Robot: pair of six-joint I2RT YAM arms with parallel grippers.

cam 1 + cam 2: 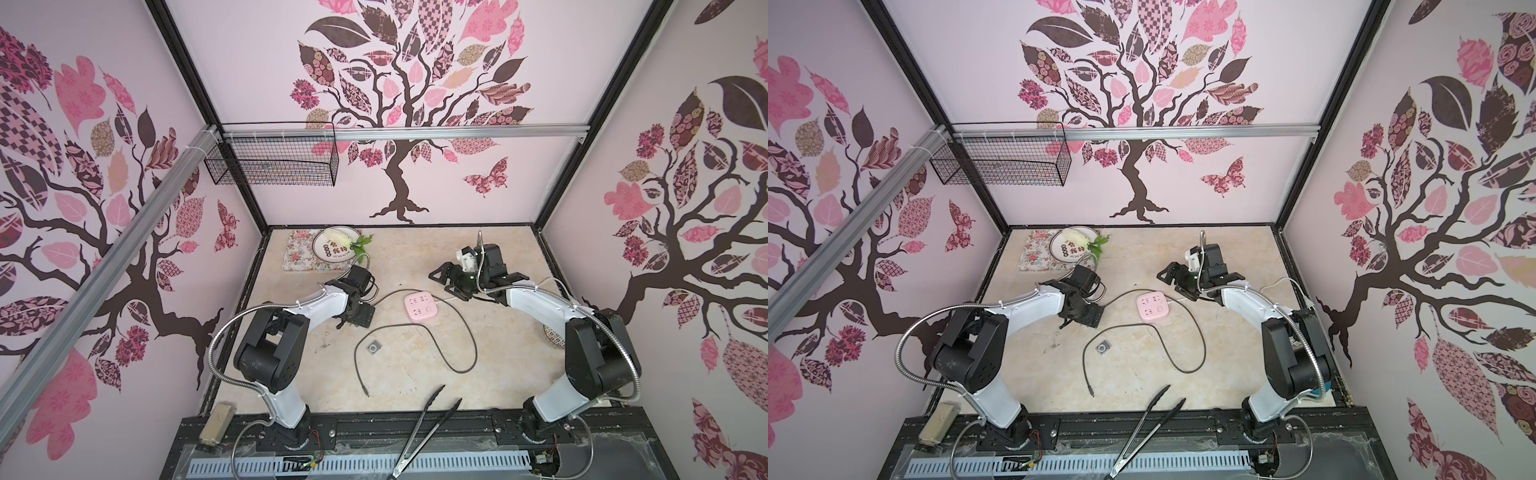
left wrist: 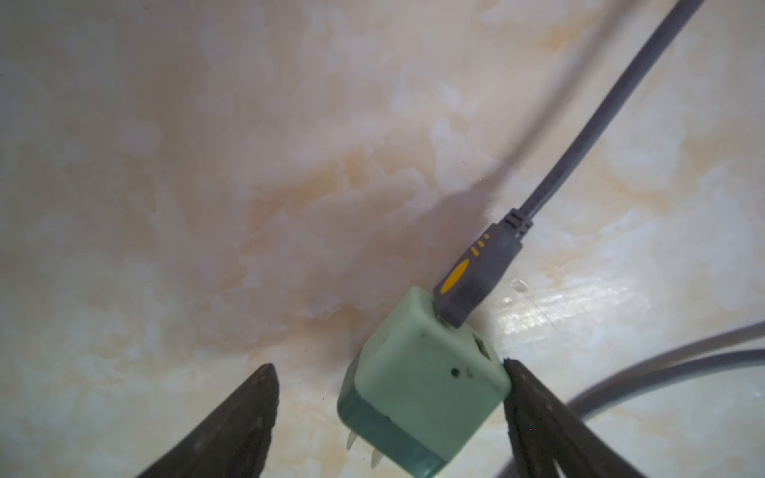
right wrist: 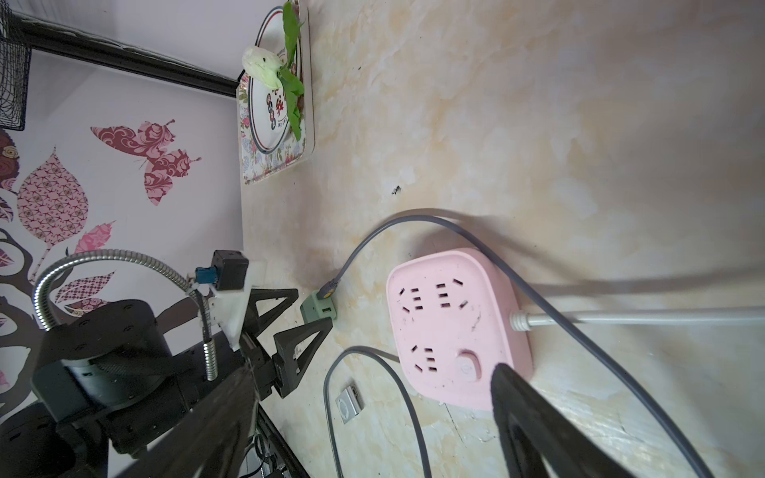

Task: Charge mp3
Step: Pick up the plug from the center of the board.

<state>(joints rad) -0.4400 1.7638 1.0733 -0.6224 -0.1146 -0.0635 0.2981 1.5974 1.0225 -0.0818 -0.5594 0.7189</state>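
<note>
The desk (image 1: 415,257) is a glossy cream top veined in tan like marble. Pale pink walls close it in, printed with dark-branched trees, patterned leaves and butterflies, and framed by black posts. A wire basket (image 1: 274,162) hangs from an aluminium rail at the back left corner. The mp3 (image 1: 373,347) lies flat near the desk's middle, within the curve of a grey cable (image 1: 457,328), in front of the pink power strip (image 1: 422,306) and apart from it. The left gripper (image 2: 387,368) stands spread around the mint-green charger (image 2: 426,380), with one finger touching its side and the other clear of it. The right gripper (image 3: 374,370) is spread wide and holds nothing. A plate (image 1: 332,247) sits on a floral mat (image 1: 297,253) at the back. Tongs (image 1: 424,432) lie across the front edge.
</note>
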